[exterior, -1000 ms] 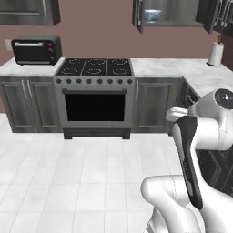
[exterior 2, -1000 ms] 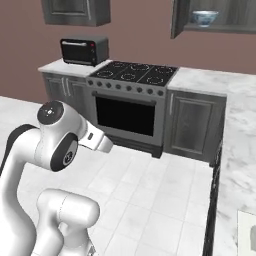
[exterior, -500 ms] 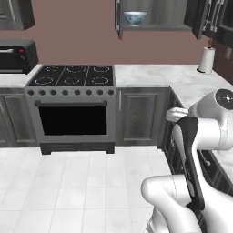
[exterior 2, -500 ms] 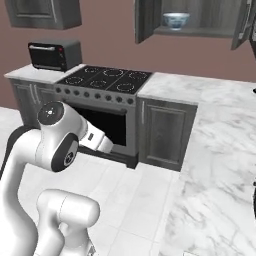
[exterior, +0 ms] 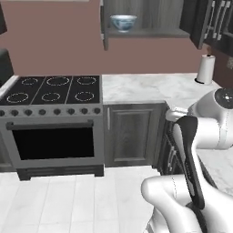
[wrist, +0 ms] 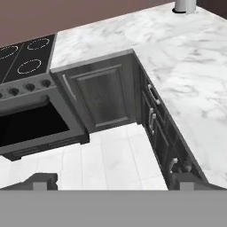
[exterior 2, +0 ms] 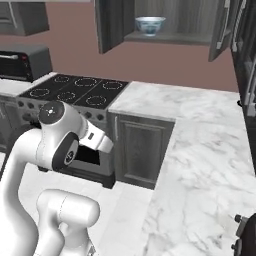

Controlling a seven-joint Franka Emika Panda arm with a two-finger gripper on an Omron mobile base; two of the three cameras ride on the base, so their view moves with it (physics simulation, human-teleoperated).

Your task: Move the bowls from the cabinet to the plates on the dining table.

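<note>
While spread wide, pincer (wrist: 113, 182) holds nothing

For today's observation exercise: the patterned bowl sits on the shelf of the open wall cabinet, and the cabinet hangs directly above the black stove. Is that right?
Not quite. The patterned bowl does sit in the open wall cabinet, but the left base view shows that cabinet above the marble counter beside the black stove, not directly above it.

A black stove (exterior: 52, 88) with round burner rings and a row of knobs stands left of a marble counter (exterior: 150, 86) over a dark grey cupboard door (exterior: 132, 134), a white paper towel roll (exterior: 205, 68) upright at the counter's far end, and a toaster oven (exterior 2: 22, 62) left of the stove.
</note>
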